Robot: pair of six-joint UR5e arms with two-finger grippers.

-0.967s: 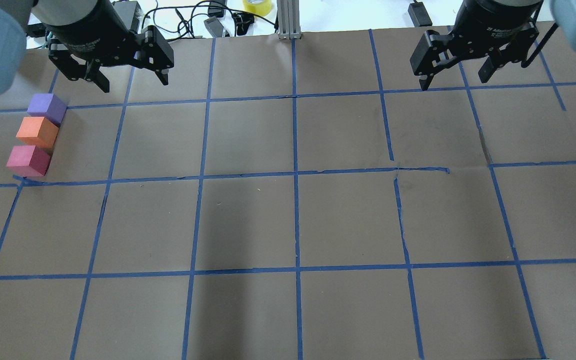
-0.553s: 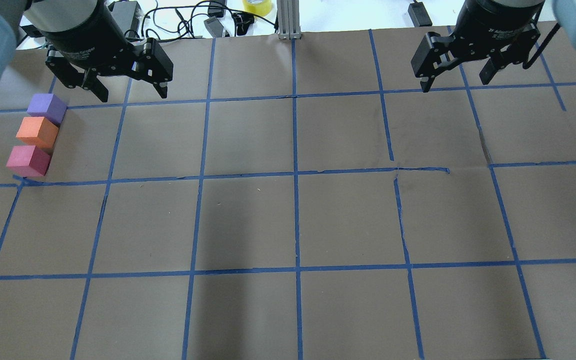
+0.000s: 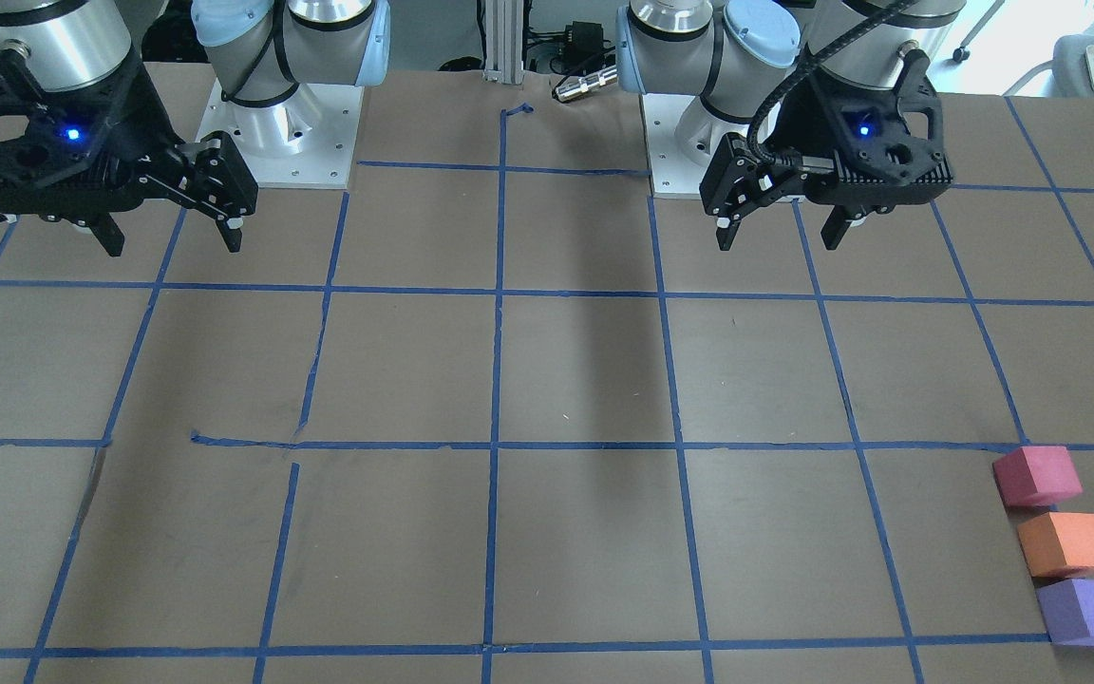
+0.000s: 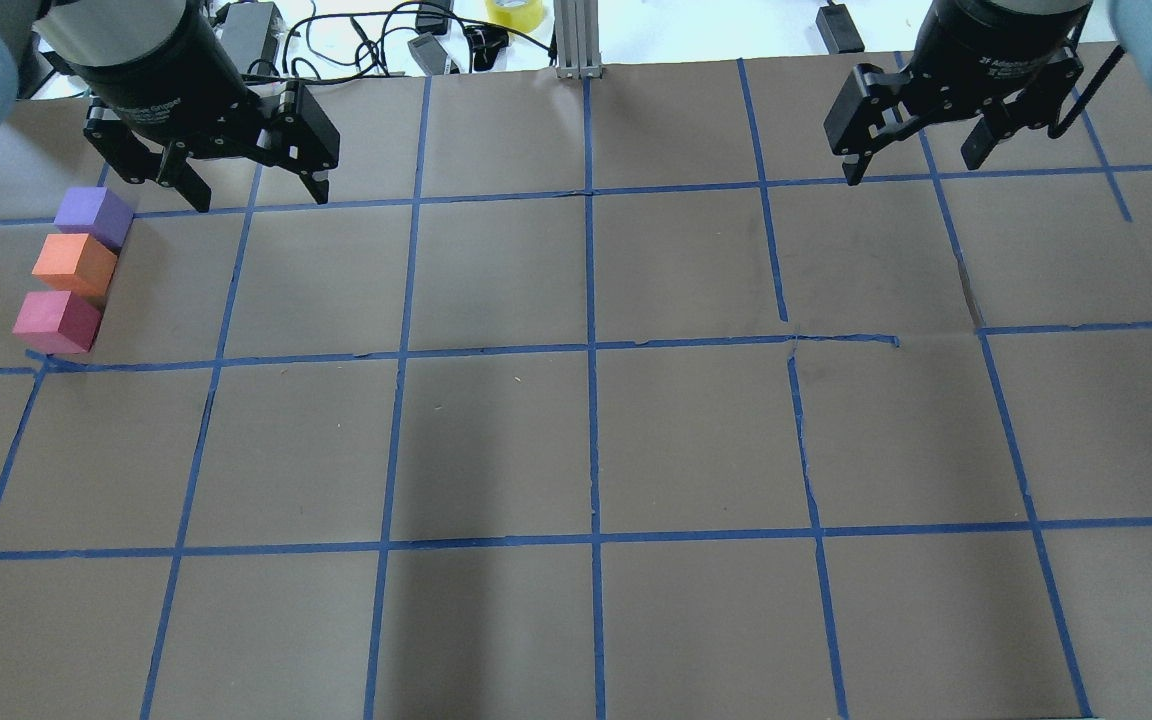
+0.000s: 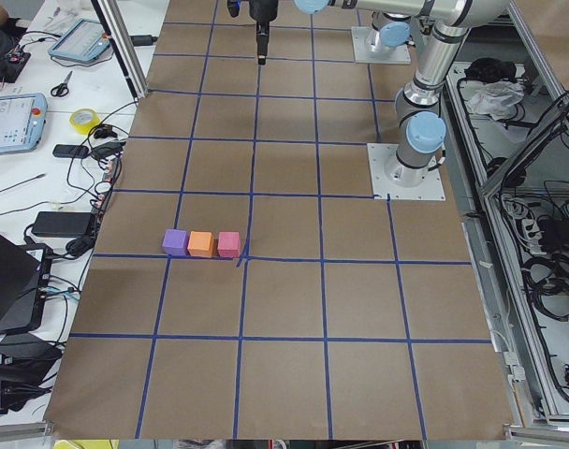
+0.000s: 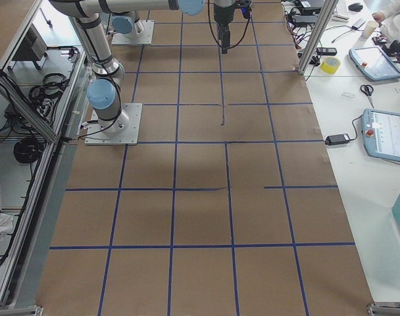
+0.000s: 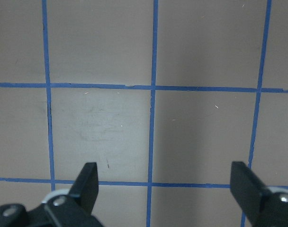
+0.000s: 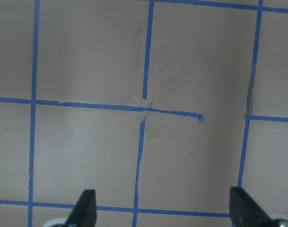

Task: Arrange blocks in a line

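Note:
Three foam blocks stand in a touching row at the table's left side in the overhead view: purple (image 4: 93,215), orange (image 4: 74,262), crimson-pink (image 4: 56,320). They also show in the front view as pink (image 3: 1036,475), orange (image 3: 1066,543) and purple (image 3: 1086,611), and in the left exterior view (image 5: 201,243). My left gripper (image 4: 258,195) hangs open and empty above the table, beside and beyond the purple block; its wrist view (image 7: 165,189) shows only taped paper. My right gripper (image 4: 911,165) is open and empty at the far right (image 3: 175,242), with no block in its wrist view (image 8: 164,208).
Brown paper with a blue tape grid (image 4: 591,345) covers the table. An aluminium post (image 4: 576,40), cables and a yellow tape roll (image 4: 514,12) lie past the far edge. The arm bases (image 3: 281,142) stand at the robot's side.
My left gripper has shifted a little to the left and nearer the purple block in the overhead view. The right gripper has barely moved. The blocks have not moved.

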